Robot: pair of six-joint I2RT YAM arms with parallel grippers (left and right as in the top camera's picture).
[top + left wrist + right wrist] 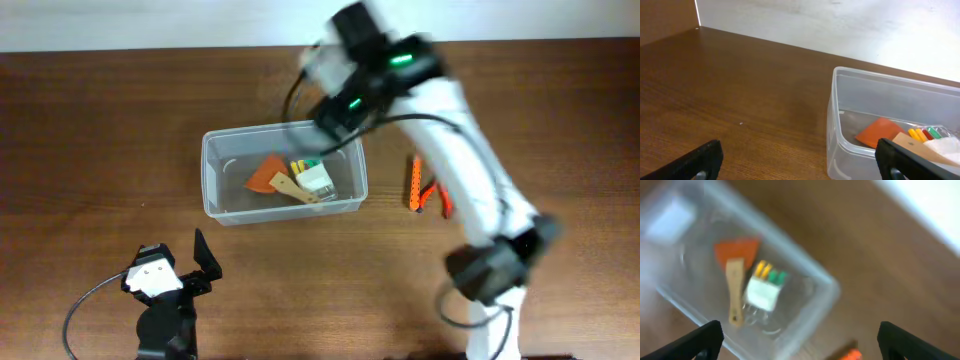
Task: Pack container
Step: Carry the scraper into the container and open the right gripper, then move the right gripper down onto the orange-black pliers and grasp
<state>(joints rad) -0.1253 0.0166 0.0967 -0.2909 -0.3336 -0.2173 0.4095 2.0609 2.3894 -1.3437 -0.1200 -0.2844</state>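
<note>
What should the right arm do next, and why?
Probably swing the right gripper, open and empty above the container, over to the orange-handled tools lying on the table beside it; they look like the only things not yet packed.

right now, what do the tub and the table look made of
Tub: clear, slightly frosted plastic, judging by its see-through walls and smooth moulded rim with rounded corners. Table: brown wood or wood-look laminate, with visible grain and a soft sheen; which of the two cannot be told.
</note>
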